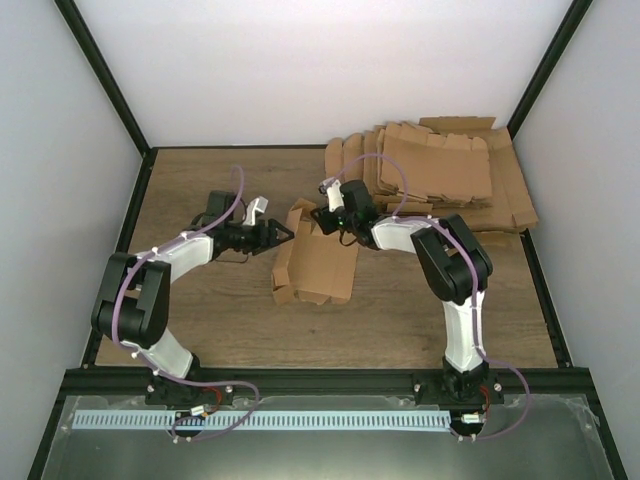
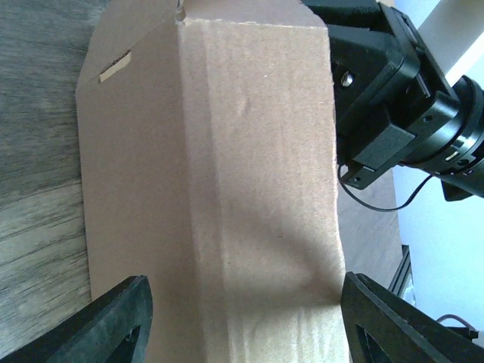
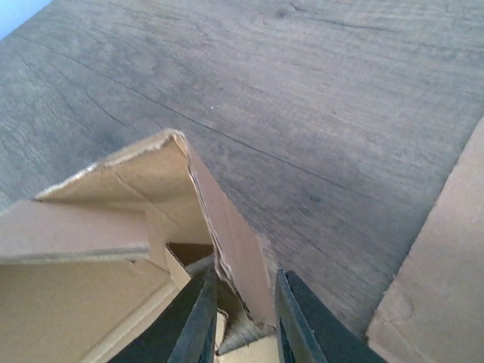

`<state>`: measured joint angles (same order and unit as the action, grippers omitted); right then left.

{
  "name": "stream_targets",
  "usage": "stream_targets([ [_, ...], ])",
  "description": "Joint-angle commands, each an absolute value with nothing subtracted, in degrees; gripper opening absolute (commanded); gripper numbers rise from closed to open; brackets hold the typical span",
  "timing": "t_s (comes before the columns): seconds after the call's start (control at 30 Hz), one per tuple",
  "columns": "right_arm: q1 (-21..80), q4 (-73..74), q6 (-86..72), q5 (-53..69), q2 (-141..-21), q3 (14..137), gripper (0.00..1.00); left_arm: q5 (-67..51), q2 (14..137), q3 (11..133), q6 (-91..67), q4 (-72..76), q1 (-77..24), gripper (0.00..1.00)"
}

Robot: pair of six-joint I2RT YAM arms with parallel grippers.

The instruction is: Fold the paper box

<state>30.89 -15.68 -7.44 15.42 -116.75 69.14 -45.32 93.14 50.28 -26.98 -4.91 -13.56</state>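
My right hand (image 3: pixel 242 321) is narrow, its two dark fingers standing close on either side of a raised cardboard flap (image 3: pixel 227 227). From the wrist view I cannot tell whether the pads actually pinch that flap or only bracket it. My left hand (image 2: pixel 242 325) is wide open. Its fingers (image 2: pixel 113 318) stand apart on either side of a broad brown panel, and I see nothing held between them.

Both hands meet at the paper box (image 1: pixel 318 268), which sits on the desk (image 1: pixel 200 330) about mid-way between the arms, the left hand at its left edge and the right at its far top corner. The box is partly formed. One long crease (image 2: pixel 185 151) is already bent into a ridge, so two panels stand at an angle to each other. In the right wrist view, walls rise and inner layers show beneath the flap. The shape is not closed, though. From above, the sheet spreads wide, with flaps sticking out along its left and near edges, and a small slot (image 2: pixel 115 68) in one panel has nothing tucked into it.

I judge the task to be somewhere in the middle: the main creases are started, while closing the walls into an oblong and tucking in the end flaps remain to be done. The pile of flat blanks (image 1: pixel 440 170) lies at the far right, well apart from the box
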Motion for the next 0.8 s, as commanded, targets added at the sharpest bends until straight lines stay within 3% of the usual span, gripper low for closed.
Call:
stream_targets([
  [0.0, 30.6, -17.0, -5.4, 17.3, -118.1, 72.7, 0.23, -44.0, 93.0, 52.2, -25.0, -6.7, -14.5, 0.7],
  [0.17, 30.8, -16.0, -4.2, 17.3, -118.9, 73.9, 0.06, -41.7, 93.5, 53.5, -24.2, -8.5, -15.4, 0.66],
  [0.27, 31.0, -16.5, -4.2, 18.1, -117.3, 72.8, 0.01, -39.0, 93.7, 55.1, -22.6, -11.2, -16.6, 0.65],
  [0.77, 33.4, -10.7, -5.1, 14.7, -111.6, 72.2, 0.01, -32.6, 93.8, 56.6, -20.9, -13.7, -18.7, 0.61],
])
